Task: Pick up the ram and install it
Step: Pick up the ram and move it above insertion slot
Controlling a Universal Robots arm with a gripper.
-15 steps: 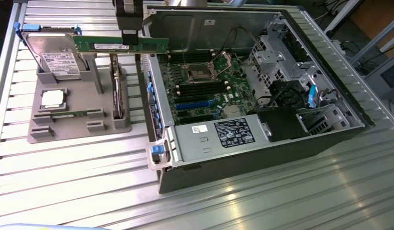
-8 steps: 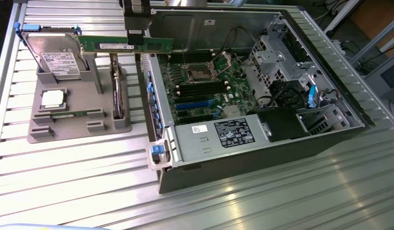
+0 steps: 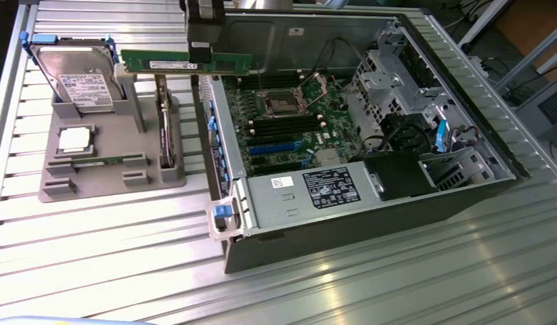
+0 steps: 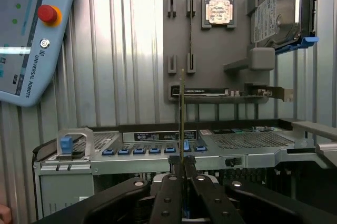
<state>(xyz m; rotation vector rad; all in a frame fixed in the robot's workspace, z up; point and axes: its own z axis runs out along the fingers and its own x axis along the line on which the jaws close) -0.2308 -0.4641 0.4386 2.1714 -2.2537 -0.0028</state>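
Sitting on the surface (image 3: 97, 257) at exterior view's left: gray holder (image 3: 107, 169) w/ hard drive (image 3: 80, 78) & processor (image 3: 75, 139). Mid-air over holder/case gap, ram (image 3: 161, 63) level, end effector (image 3: 200, 50) clenched on it. Open PC case (image 3: 350, 230) rightmost.

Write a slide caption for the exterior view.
Gripper holds the ram aloft, near the gray holder and the open computer case.

light: bright | glare: streaks on table (image 3: 369, 271) slats | shadows: soft
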